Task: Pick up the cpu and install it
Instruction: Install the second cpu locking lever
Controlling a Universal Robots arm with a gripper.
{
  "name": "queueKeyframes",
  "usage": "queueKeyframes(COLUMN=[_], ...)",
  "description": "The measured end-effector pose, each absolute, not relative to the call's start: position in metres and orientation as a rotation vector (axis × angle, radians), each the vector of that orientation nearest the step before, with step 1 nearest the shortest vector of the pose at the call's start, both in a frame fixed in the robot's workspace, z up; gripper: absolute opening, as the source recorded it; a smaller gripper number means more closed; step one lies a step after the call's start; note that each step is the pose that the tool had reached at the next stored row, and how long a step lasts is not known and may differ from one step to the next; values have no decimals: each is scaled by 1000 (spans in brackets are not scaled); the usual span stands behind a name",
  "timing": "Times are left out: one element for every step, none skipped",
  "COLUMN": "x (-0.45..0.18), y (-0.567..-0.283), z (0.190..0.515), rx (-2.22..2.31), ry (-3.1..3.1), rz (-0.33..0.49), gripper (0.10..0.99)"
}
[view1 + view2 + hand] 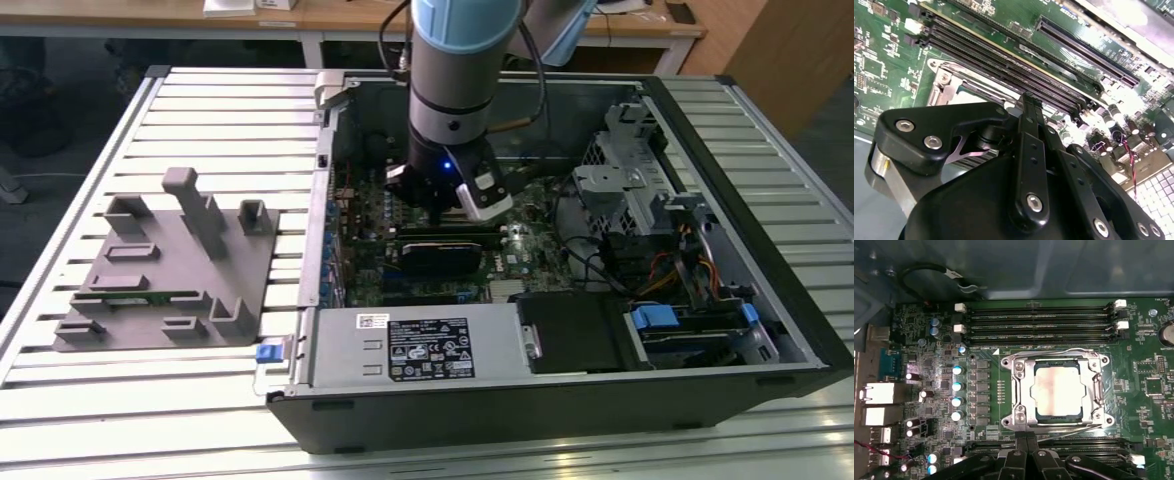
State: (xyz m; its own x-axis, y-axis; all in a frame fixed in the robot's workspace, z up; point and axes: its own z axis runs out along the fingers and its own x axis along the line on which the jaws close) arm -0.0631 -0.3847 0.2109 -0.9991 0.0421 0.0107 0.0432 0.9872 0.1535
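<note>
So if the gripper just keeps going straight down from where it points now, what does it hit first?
Probably the motherboard: the gripper points down by the socket's edge, nearest the memory slots beside it. The cpu already sits in the socket, slightly off that line. Depth is unclear.

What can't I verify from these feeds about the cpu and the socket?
1. First wrist view: the cpu lies within the socket frame. Whether it sits flush is too fine to tell, and the fingers cover part of the memory slots beside the frame.
2. Second wrist view: the gripper blocks most of the socket.
3. Exterior view: the arm hides socket and cpu.
</note>
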Motion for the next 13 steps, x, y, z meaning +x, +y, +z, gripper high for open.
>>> queueKeyframes(x=[-64,-65,-65,-66,-66,-67,-68,-68,-68,-68,-69,-69,-69], y=[-385,-385,-385,-385,-385,-385,-385,-385,-385,-385,-385,-385,-385], z=[211,210,209,208,207,206,206,205,204,204,203,202,201], rx=[-67,-67,-67,-67,-67,-67,-67,-67,-67,-67,-67,-67,-67], ry=[-3124,-3124,-3124,-3123,-3123,-3122,-3122,-3122,-3121,-3121,-3121,-3120,-3120], rz=[-243,-245,-247,-251,-255,-258,-263,-267,-271,-274,-277,-280,-284], gripper=[106,106,106,106,106,106,106,106,106,106,106,106,106])
